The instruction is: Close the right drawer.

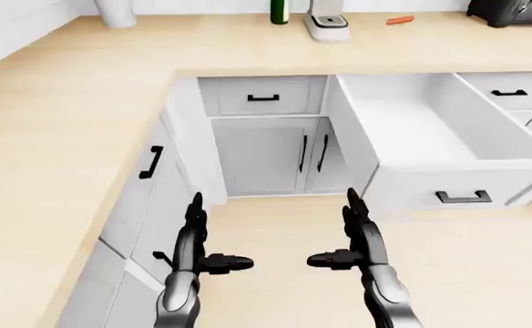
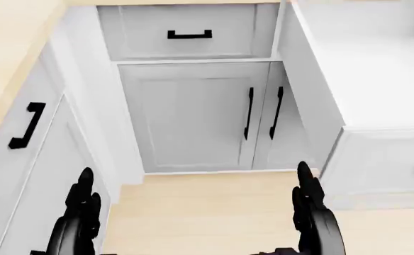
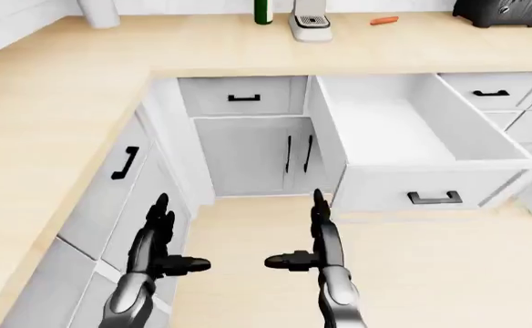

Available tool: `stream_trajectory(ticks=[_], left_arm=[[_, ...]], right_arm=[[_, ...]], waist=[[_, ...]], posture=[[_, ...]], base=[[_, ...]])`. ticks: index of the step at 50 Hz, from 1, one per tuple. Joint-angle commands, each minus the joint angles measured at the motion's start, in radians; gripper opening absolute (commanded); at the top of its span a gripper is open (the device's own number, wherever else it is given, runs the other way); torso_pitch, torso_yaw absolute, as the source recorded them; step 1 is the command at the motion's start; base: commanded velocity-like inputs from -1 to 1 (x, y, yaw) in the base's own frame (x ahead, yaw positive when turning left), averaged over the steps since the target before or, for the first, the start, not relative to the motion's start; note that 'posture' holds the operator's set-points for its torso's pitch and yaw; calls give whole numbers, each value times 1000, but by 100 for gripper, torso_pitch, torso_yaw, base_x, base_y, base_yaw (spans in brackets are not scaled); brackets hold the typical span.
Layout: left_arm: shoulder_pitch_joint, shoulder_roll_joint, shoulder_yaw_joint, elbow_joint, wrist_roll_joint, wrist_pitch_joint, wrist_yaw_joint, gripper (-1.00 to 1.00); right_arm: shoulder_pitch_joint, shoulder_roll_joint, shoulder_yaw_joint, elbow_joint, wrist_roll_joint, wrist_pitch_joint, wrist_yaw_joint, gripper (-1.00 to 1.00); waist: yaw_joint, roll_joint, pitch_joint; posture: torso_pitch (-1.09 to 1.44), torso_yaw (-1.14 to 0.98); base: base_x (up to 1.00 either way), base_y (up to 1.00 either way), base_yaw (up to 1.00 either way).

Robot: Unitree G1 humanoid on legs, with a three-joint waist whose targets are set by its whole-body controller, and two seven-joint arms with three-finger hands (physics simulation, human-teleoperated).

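Note:
A white drawer point(image 1: 430, 123) stands pulled far out from under the wooden counter, at the right of the left-eye view. It looks empty inside. Its front panel carries a black handle point(image 1: 463, 197). My right hand point(image 1: 352, 232) is open, fingers pointing up, held low and to the left of the drawer's front, apart from it. My left hand point(image 1: 198, 236) is open too, at the bottom left, beside the left cabinet run. Both hands hold nothing.
A shut drawer point(image 1: 263, 96) with double doors point(image 1: 275, 154) below sits left of the open one. More shut drawers point(image 1: 510, 91) lie at its right. The counter point(image 1: 84, 102) holds a green bottle point(image 1: 278, 11), a white appliance point(image 1: 326, 20), and a black appliance point(image 1: 512, 11).

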Motion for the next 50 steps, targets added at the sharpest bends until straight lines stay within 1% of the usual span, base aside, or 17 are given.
stream_trajectory(ticks=[1, 2, 3, 4, 5, 7, 11, 12, 15, 24, 30, 31, 35, 39, 43, 48, 50], left_arm=[[-29, 9, 53, -226, -35, -78, 37, 100], [-18, 6, 53, -254, -31, -91, 49, 100], [-6, 10, 36, -265, 6, -122, 51, 100], [3, 10, 25, -297, 25, -120, 48, 100], [7, 7, 23, -317, 54, -132, 66, 100], [25, 3, 12, -383, 80, -115, 66, 100], [39, -9, 22, -484, 49, -100, 61, 100], [40, -14, 36, -526, 47, -141, 85, 100], [61, -13, 45, -665, 28, -149, 91, 100], [115, -26, 18, -761, 13, -319, 67, 100], [143, -34, 23, -879, -1, -333, 65, 100], [142, -34, 24, -921, -31, -286, 66, 100], [151, -39, 29, -993, -46, -267, 64, 100], [151, -39, 24, -1059, -51, -224, 64, 100], [148, -41, 29, -1125, -66, -194, 67, 100], [156, -25, 14, -1135, -69, -218, 79, 100], [153, -20, 13, -1135, -72, -212, 84, 100]], right_arm=[[7, -10, 9, -187, -16, -122, 12, 100], [13, -6, 4, -230, -18, -107, 3, 100], [23, -5, 15, -253, -13, -141, 27, 100], [16, -1, 8, -257, -11, -160, 20, 100], [17, 0, 7, -277, -25, -170, 7, 100], [28, 2, 5, -334, -19, -177, 9, 100], [59, 2, 18, -475, -29, -163, 21, 100], [61, 1, 21, -489, -54, -178, 15, 100], [80, 5, 32, -591, -81, -186, 16, 100], [129, 4, 96, -758, -192, -261, 24, 100], [151, 7, 100, -820, -201, -330, 23, 100], [152, 6, 108, -836, -210, -324, 27, 100], [136, 5, 83, -840, -154, -324, 29, 100], [132, 9, 88, -827, -177, -361, 22, 100], [121, 11, 49, -765, -214, -434, -15, 100], [95, 12, 53, -727, -213, -432, -16, 100], [94, 10, 30, -749, -188, -413, -16, 100]], waist=[[-2, -8, -1], [2, -8, -41], [7, -2, -67], [6, -4, -35], [3, -7, -22], [3, -8, -67], [8, -4, -79], [8, -4, -81], [6, -3, -84], [7, -1, -86], [5, -3, -79], [5, -3, -78], [4, 0, -74], [5, 0, -72], [3, 0, -69], [5, -1, -66], [5, -1, -67]], posture=[[0, 0], [0, 0], [0, 0], [0, 0], [0, 0], [0, 0], [0, 0], [0, 0], [0, 0], [0, 0], [0, 0], [0, 0], [0, 0], [0, 0], [0, 0], [0, 0], [0, 0]], base=[[0, 0, 0], [0, 0, 0], [0, 0, 0], [0, 0, 0], [0, 0, 0], [0, 0, 0], [0, 0, 0], [0, 0, 0], [0, 0, 0], [0, 0, 0], [0, 0, 0], [0, 0, 0], [0, 0, 0], [0, 0, 0], [0, 0, 0], [0, 0, 0], [0, 0, 0]])
